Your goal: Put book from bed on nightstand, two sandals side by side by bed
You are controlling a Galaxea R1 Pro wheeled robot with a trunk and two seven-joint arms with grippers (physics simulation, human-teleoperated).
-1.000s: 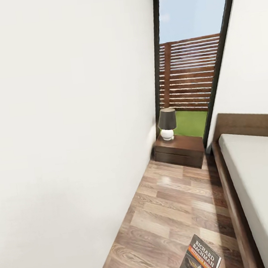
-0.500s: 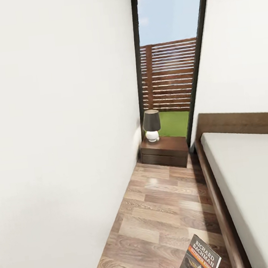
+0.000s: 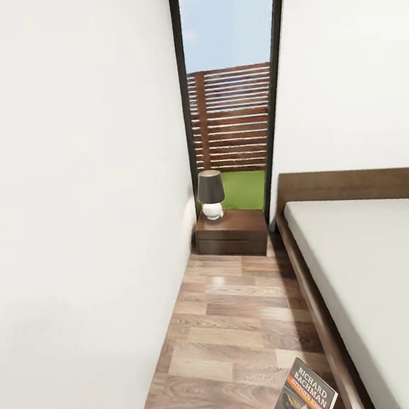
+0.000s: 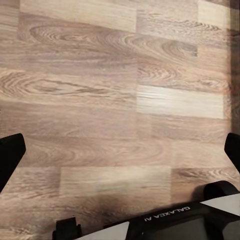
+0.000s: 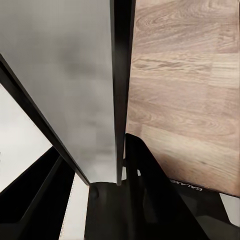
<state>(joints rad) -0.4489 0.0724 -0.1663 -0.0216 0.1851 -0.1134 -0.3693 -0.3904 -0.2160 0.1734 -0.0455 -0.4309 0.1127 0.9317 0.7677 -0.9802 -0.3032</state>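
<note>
With book (image 3: 305, 397) off the bed (image 3: 368, 263), clamped in right gripper (image 5: 120, 172) above plank floor (image 3: 242, 326), heading for nightstand (image 3: 231, 233) beside lamp (image 3: 211, 194); left gripper (image 4: 120, 150) spread apart, carrying nothing; placement and sandals left.

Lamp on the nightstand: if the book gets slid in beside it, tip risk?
Probably some. The lamp has a wide dark shade over a small round white base, so it looks top-heavy and a nudge near the shade might tip it. It stands toward the wall side of the nightstand, so the bed-side part of the top seems the safer spot for the book.
</note>
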